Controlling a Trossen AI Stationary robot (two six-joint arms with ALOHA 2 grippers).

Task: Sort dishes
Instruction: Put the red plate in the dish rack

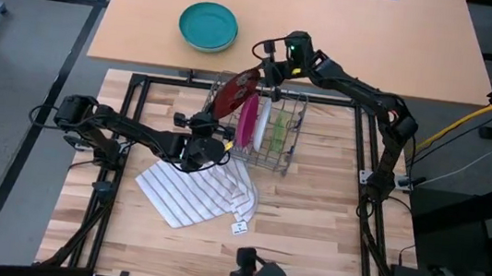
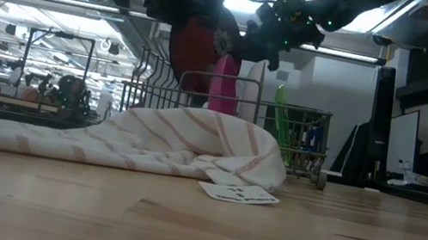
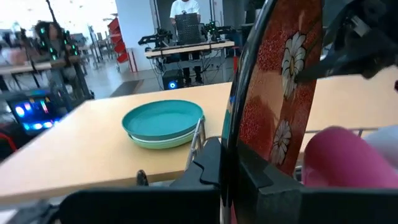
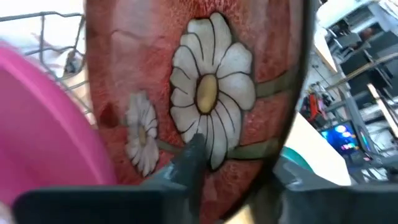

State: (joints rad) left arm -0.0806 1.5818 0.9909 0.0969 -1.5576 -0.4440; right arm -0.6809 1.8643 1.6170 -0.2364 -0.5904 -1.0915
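The magenta-pink plate (image 1: 247, 120) and pale green plate (image 1: 262, 123) are racked upright in the wire rack (image 1: 287, 147); the dark red plate (image 1: 233, 91), tilted at its 10 o'clock corner, is gripped by the right gripper (image 1: 269, 69) fingers, while the left gripper (image 1: 214, 134) fingers are closed on its lower edge.

The dark red plate (image 1: 234, 93) with white daisies is held tilted in the air by both grippers above the wire rack's (image 1: 287, 152) end; the magenta-pink plate (image 1: 247, 121) and pale green plate (image 1: 262, 123) stand upright beside it
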